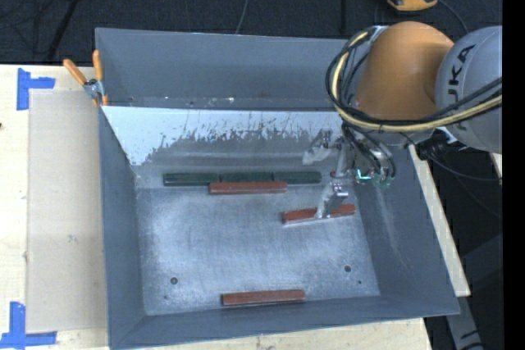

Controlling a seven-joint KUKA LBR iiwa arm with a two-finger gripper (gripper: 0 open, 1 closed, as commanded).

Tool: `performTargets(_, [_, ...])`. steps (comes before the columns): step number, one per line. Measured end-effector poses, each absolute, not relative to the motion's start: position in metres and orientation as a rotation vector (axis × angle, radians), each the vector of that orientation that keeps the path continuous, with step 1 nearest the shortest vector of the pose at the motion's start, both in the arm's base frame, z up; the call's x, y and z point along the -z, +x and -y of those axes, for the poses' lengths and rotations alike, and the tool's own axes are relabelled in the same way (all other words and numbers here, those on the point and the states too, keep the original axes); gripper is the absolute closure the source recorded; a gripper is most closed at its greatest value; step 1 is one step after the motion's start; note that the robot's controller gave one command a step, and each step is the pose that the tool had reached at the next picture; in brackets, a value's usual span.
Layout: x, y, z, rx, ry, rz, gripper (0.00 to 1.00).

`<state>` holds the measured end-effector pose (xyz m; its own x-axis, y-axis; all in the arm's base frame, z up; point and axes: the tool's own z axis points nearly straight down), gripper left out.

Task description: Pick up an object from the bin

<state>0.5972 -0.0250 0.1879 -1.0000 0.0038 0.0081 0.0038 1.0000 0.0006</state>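
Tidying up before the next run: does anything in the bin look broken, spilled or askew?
Nothing stands out. The green bar, the back brown bar beside it, the front brown bar and the right brown bar under the gripper all lie flat and whole.

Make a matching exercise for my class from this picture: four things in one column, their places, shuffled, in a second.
Things
1. dark green bar
2. gripper
3. lone red-brown bar
4. orange wrist cover

Places
A. near the front wall of the bin
B. along the foot of the back wall
C. above the bin's right rim
D. over a red-brown bar on the right side of the floor

Pairs: 1-B, 2-D, 3-A, 4-C
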Motion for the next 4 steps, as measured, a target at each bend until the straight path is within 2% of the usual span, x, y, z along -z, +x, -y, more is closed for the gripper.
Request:
performTargets(1, [-0.192,0.599,0.025,0.0,-0.005,3.141,0.0])
performTargets(2, [-0.137,0.588,0.041,0.0,0.055,3.146,0.0])
performTargets(3, [-0.079,0.61,0.057,0.001,0.264,3.13,1.0])
performTargets(4, [-0.079,0.61,0.057,0.001,0.263,3.13,1.0])
